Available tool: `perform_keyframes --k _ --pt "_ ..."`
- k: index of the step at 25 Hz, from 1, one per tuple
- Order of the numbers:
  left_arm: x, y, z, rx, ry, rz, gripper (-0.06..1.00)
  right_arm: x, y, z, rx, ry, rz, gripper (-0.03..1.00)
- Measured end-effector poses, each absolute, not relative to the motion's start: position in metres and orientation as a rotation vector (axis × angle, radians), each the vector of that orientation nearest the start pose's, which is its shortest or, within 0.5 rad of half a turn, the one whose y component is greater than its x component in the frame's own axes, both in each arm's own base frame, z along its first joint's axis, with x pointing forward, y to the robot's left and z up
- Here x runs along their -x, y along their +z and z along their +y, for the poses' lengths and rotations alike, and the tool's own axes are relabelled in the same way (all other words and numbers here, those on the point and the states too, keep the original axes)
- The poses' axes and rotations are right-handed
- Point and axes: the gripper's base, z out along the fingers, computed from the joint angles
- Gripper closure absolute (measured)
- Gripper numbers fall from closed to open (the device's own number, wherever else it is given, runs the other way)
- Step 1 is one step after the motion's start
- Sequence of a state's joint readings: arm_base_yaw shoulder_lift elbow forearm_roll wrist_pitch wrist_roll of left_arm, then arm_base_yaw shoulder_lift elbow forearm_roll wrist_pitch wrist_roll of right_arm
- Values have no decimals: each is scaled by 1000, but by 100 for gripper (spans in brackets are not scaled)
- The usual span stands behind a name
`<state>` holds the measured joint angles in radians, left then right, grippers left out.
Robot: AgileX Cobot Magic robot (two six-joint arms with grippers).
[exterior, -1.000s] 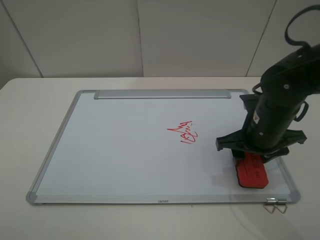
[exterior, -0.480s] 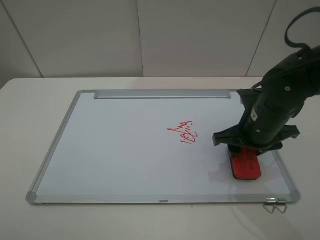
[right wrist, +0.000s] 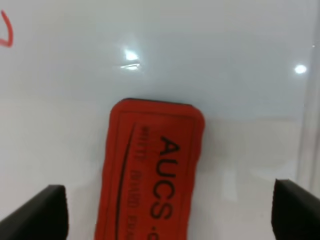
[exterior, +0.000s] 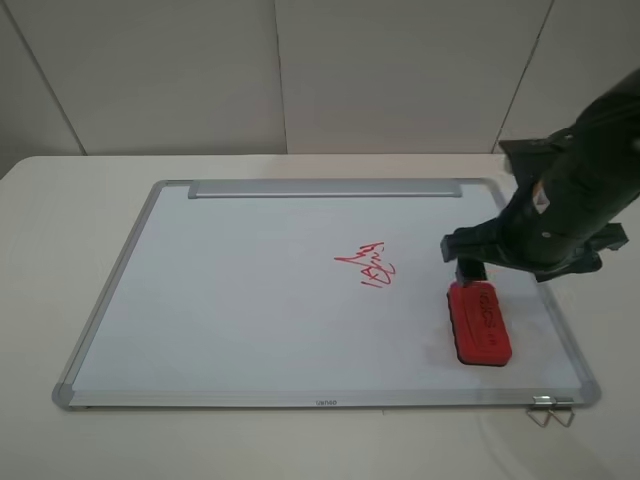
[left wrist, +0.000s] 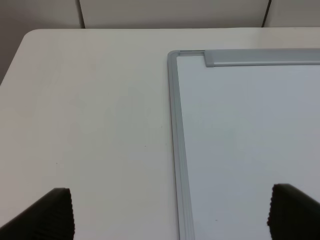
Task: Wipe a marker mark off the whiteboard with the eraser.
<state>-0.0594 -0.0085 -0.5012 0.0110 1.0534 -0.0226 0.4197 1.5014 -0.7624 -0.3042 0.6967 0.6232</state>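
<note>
**A:** Red eraser (exterior: 478, 322), where is it?

**B:** Flat on the whiteboard (exterior: 250, 300), lettering up, toward the board's right edge and closer to the front corner. Long axis runs roughly far-to-near, slightly slanted.

**A:** And the right gripper (right wrist: 170, 212)?

**B:** Directly over the eraser's far end in the high view. The wrist view shows both dark fingertips (right wrist: 47, 212) spread wide with the eraser between them. There's bare board on either side, so neither tip touches it. Spread wide, gripping nothing.

**A:** Is the eraser centred in the gap?

**B:** A bit off. It sits nearer one finger than the other, and it's angled slightly to the line between them.

**A:** Marker mark (exterior: 349, 262)?

**B:** Mid-board, a thin red line with a short stroke across it. The denser red zigzag scribble (exterior: 380, 266) is just beside it on its right. Both are left of the eraser and clearly apart from it, with clean white in between.

**A:** Is either one visible from the right wrist?

**B:** Only a bit of red stroke (right wrist: 5, 30) at the frame's corner. Can't tell which mark it belongs to.

**A:** Left gripper (left wrist: 172, 215)?

**B:** Seen only in its own wrist view. Fingers wide apart, nothing between them. It hangs over the whiteboard's left frame edge, one tip over the white table (exterior: 60, 200) and one over the board. The silver tray strip (exterior: 325, 188) shows along the far edge.

**A:** Anything else?

**B:** A small metal clip (exterior: 552, 410) at the board's front right corner, on the table.
</note>
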Motion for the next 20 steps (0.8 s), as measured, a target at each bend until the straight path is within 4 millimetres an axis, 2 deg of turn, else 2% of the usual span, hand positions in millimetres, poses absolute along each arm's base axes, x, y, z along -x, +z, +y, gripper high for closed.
perform_keyframes --k 5,8,12,17,20 --pt "6 278 1 -37 -38 2027 17 -212 240 50 -100 -101 2766 24" --pt "6 278 1 -37 -38 2027 17 -183 275 34 -148 -65 2667 23" --pt "6 278 1 -37 -38 2027 17 -131 314 18 -188 8 2497 21" --pt "6 278 1 -37 -38 2027 17 -62 333 -3 -167 27 2365 21" --pt "6 278 1 -37 -38 2027 17 -33 336 -9 -106 57 2284 21"
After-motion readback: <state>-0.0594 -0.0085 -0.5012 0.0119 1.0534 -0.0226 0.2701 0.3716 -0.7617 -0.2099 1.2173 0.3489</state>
